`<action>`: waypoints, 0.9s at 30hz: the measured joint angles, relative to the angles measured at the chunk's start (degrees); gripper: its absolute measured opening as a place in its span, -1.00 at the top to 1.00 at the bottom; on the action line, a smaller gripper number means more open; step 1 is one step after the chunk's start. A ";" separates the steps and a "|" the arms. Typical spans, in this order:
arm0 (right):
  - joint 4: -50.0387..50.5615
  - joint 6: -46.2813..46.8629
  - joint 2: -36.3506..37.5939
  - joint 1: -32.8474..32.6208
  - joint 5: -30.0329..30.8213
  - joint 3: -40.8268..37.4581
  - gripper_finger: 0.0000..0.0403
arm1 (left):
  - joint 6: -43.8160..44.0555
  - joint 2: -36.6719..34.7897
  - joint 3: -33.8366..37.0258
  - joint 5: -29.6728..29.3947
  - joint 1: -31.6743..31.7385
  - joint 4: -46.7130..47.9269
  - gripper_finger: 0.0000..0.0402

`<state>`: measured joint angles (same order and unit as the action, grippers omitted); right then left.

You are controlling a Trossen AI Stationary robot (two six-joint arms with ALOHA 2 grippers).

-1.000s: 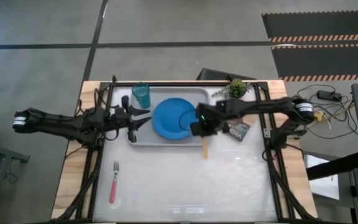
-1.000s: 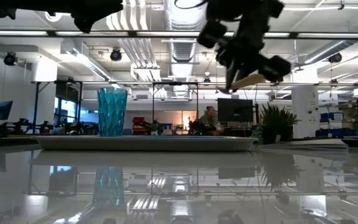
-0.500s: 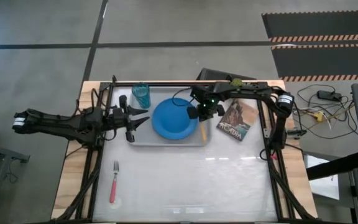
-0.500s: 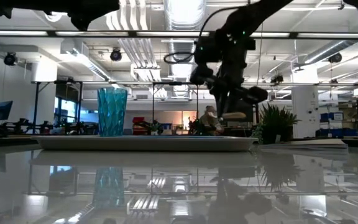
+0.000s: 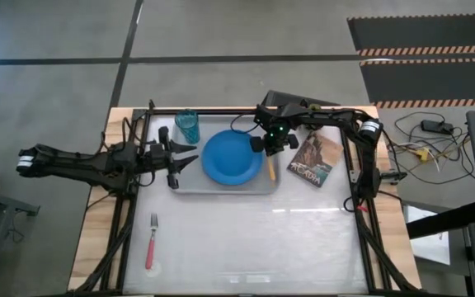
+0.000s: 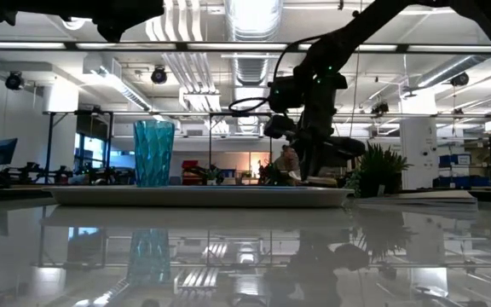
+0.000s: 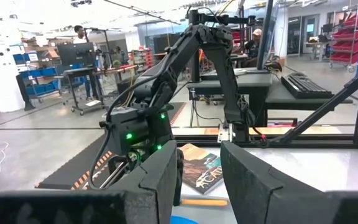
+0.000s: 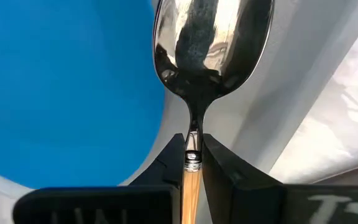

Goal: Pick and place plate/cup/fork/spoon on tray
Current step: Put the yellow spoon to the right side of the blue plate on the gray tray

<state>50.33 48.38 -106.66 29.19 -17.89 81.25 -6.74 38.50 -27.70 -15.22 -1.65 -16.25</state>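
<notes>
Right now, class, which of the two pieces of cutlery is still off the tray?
The fork, with the pink-red handle, lies alone on the bare table. The orange-handled spoon is over the tray, pinched in the right gripper.

Two dark, slender jointed arms. The left arm [image 5: 89, 162] carries a white band near its outer end. The right arm [image 5: 336, 124] has a pale band at one joint, black cables looping along it, and small green lights on its wrist housing [image 7: 135, 134]. Its fingers [image 8: 225, 168] are black, wedge-shaped, matte.
</notes>
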 joint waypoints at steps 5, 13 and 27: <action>-0.12 0.23 -0.14 0.00 2.64 0.00 0.89 | -0.03 -0.05 0.00 0.00 0.00 0.28 0.46; -0.52 0.32 -0.08 -0.02 3.39 0.00 0.89 | -0.03 -0.12 0.02 0.00 0.00 0.37 0.46; -1.43 2.93 -0.05 -0.04 7.89 0.00 0.75 | 0.02 -0.17 0.02 0.00 0.00 0.35 0.46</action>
<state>48.89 51.31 -106.72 29.15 -10.00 81.25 -6.72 38.33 -27.68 -15.22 -1.65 -15.90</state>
